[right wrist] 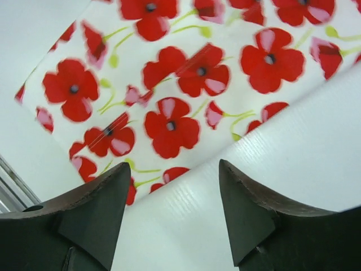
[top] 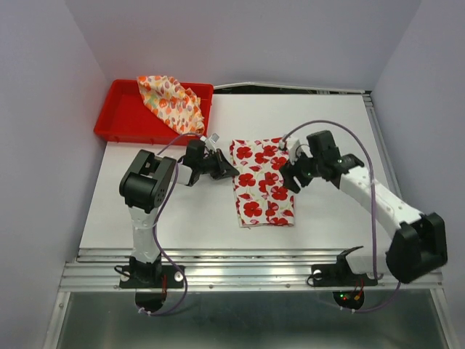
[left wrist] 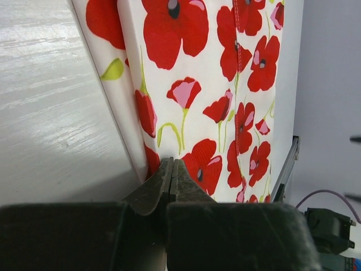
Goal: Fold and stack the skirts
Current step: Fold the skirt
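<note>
Top external view lets us count two skirts, two grippers, one tray and one table (top: 145, 211); we take the red-flowered skirt (top: 263, 182) as our landmark. It lies flat on the table as one neat rectangle, white with big red flowers, its long sides running away from the arm bases. The cream skirt (top: 171, 102), with small orange, red and yellow marks, is well apart from the red-flowered skirt, beyond it and to its left; it lies bunched across the one red tray (top: 116, 120), which does not touch the red-flowered skirt.

The left gripper (top: 231, 173) meets the left edge of the red-flowered skirt, in that skirt's far half; in the left wrist view we see its two fingers (left wrist: 152, 192) pressed together, their tips right at the cloth's edge; whether any cloth is caught between them we cannot tell.

The right gripper (top: 290, 171) is at the right edge of the red-flowered skirt, about level with the left gripper; in the right wrist view its two fingers (right wrist: 101, 203) stand apart with nothing between them; past them we see that skirt's edge and the bare table just beside it; whether the fingertips touch the table we cannot tell.
</note>
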Controlling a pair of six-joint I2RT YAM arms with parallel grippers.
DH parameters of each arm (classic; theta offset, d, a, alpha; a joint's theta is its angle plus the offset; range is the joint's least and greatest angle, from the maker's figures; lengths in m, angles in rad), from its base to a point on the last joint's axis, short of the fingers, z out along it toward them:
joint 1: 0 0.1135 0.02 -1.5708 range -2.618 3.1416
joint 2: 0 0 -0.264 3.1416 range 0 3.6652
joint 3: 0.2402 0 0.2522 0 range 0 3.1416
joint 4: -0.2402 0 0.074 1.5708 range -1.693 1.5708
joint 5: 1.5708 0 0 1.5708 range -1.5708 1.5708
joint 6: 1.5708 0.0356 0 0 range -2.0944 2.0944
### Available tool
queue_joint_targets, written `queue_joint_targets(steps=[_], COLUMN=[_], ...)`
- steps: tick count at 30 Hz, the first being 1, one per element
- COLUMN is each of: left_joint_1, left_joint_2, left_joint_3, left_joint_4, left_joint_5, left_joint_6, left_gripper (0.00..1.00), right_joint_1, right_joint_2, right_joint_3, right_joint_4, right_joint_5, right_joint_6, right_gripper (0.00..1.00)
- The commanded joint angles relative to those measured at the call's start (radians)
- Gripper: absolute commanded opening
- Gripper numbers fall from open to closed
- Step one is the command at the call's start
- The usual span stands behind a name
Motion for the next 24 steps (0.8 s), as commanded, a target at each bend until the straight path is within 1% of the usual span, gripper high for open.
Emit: queue_joint_targets(steps=[1,2,3,4,6,8,11,14,15,21,24], left_joint_1=[0.002,0.001,0.001,-0.001,-0.002,-0.006,-0.010,-0.012,-0.012,-0.012,-0.012], left_joint_2=[0.047,0.046,0.046,0.041,0.043,0.044,0.050,0.052,0.054,0.058,0.061], left_joint_3=[0.003,0.003,0.001,0.001,0.003,0.003,0.009,0.012,0.013,0.017,0.017], left_joint_4=[-0.101,-0.101,-0.101,-0.101,-0.102,-0.101,-0.102,-0.107,-0.108,-0.113,-0.113], left_joint_5=[-0.077,-0.077,-0.077,-0.079,-0.079,-0.080,-0.079,-0.082,-0.080,-0.079,-0.074], left_joint_6=[0.057,0.059,0.059,0.060,0.062,0.062,0.063,0.067,0.067,0.068,0.068], left_gripper=[0.00,0.00,0.00,0.00,0.00,0.00,0.00,0.00,0.00,0.00,0.00], right_joint_1=[0.200,0.238,0.332,0.361,0.371,0.411,0.492,0.550,0.562,0.619,0.630], right_joint_2=[-0.227,-0.259,-0.276,-0.285,-0.288,-0.282,-0.296,-0.285,-0.277,-0.245,-0.202], right_joint_3=[-0.234,-0.268,-0.292,-0.310,-0.336,-0.356,-0.448,-0.485,-0.493,-0.533,-0.568], right_joint_4=[0.119,0.144,0.162,0.173,0.196,0.218,0.259,0.306,0.313,0.362,0.438], right_joint_5=[0.227,0.296,0.339,0.368,0.365,0.378,0.402,0.408,0.434,0.431,0.480], right_joint_6=[-0.229,-0.228,-0.224,-0.219,-0.194,-0.200,-0.228,-0.216,-0.211,-0.200,-0.204], right_gripper=[0.69,0.69,0.69,0.69,0.66,0.65,0.65,0.66,0.66,0.66,0.66])
